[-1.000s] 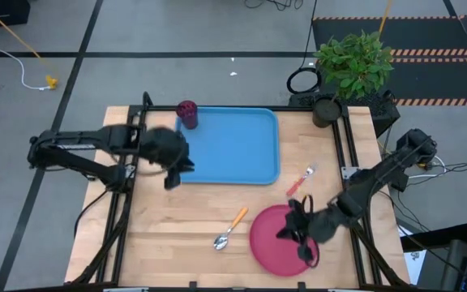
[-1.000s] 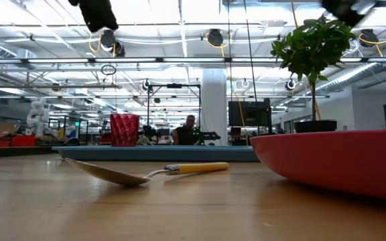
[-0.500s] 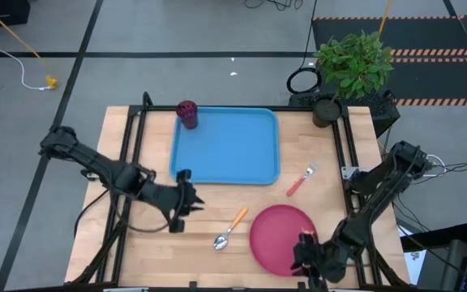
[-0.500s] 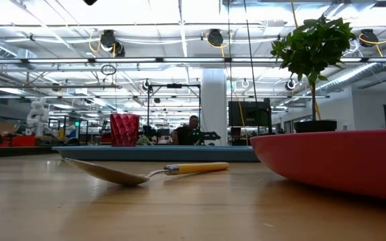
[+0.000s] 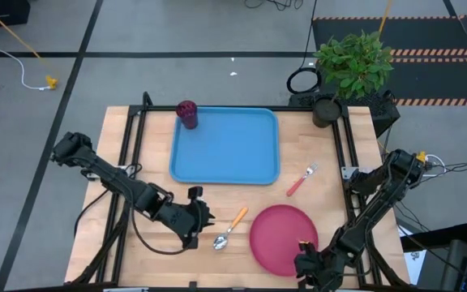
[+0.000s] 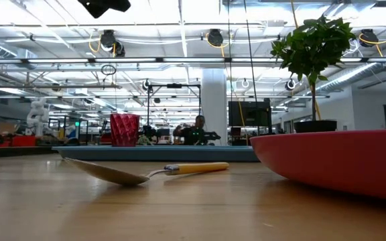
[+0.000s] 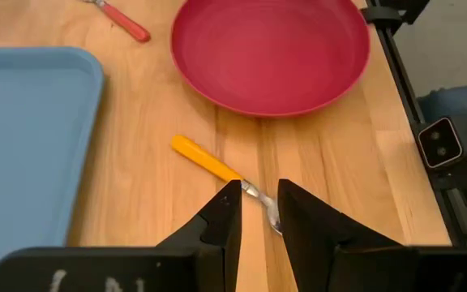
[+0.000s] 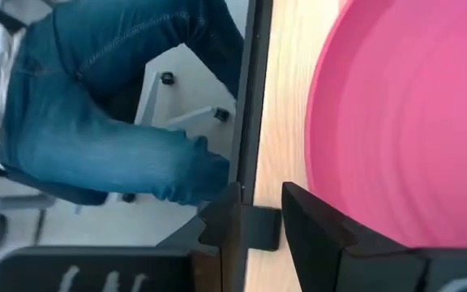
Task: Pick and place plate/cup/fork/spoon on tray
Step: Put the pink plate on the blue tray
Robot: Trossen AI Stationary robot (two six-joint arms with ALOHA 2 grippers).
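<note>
The orange-handled spoon [image 5: 229, 229] lies flat on the wood left of the pink-red plate [image 5: 280, 238]. My left gripper [image 5: 204, 216] hovers just left of the spoon. In its wrist view [image 7: 258, 195] the fingers stand a narrow gap apart, with the spoon's neck [image 7: 254, 193] showing between them below. My right gripper [image 5: 303, 254] is at the plate's near right rim [image 8: 331, 122], over the table's near edge, with a narrow gap and empty [image 8: 258, 199]. The dark red cup [image 5: 187, 113] stands at the far left corner of the light blue tray [image 5: 225, 146]. The fork [image 5: 300, 181] lies right of the tray.
A potted plant [image 5: 353, 61] stands at the table's far right corner. A person's legs in jeans [image 8: 112, 138] are just beyond the table's near edge, by my right gripper. Bare wood lies left of the spoon and between the tray and the plate.
My left gripper has gone from the tray's left side toward the near edge and the right, ending beside the spoon. My right gripper has gone from over the plate toward the near edge, to the plate's near right rim. No tableware has moved.
</note>
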